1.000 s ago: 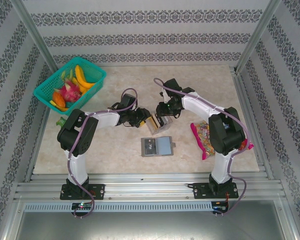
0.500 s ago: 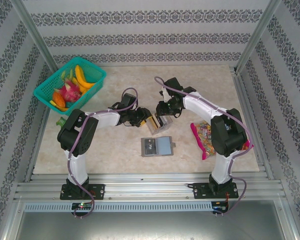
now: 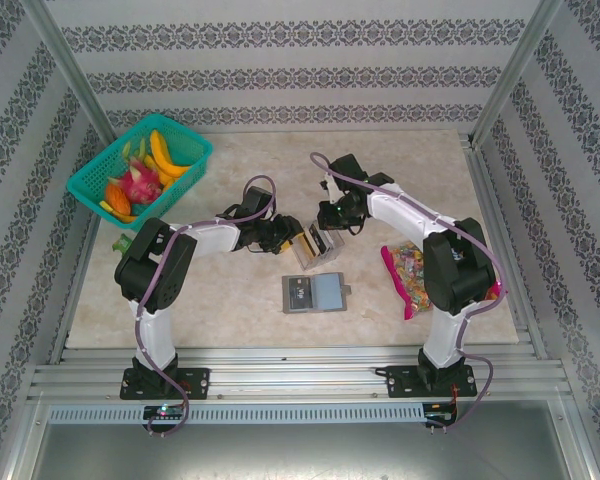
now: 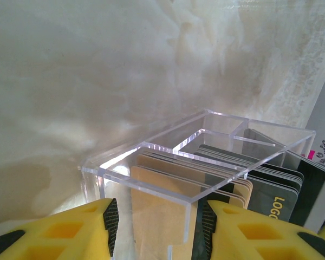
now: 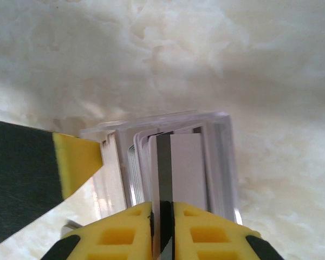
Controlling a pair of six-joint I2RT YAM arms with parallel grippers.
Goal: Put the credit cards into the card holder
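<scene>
Right gripper (image 5: 162,208) is narrowed down onto one striped card (image 5: 179,168), fingers pinching its near edge. The pale face and black stripe show just above the jaws. That card stands on edge in the clear tray (image 4: 143,184), among the other credit cards (image 4: 273,195), which sit upright in a tight row of tan and dark faces.

My left gripper (image 4: 160,216) is part-open, with a finger on each side of the tray. It looks to me like a steadying hold on the tray. From the overhead camera, both grippers meet at the tray mid-table (image 3: 230,290), right gripper (image 3: 332,225) coming in from the far side.

Card holder (image 3: 315,293) lies flat on the table, nearer the arm bases than the tray and clearly apart from it. I can make out from overhead that a black card is already in it. Candy bag (image 3: 405,275) is off to the right, out of the way.

Step in hand, my call: extracting one card from the tray, grip just made.

Next move calls for:
- a straight pull along the card's plane, so it doesn't bind on its neighbours or the tray wall
- the left holding the tray down against that pull
- a carry toward the holder, with the card edge lined up with its opening

Risk: a thin card could slip or twist in the pinch.
</scene>
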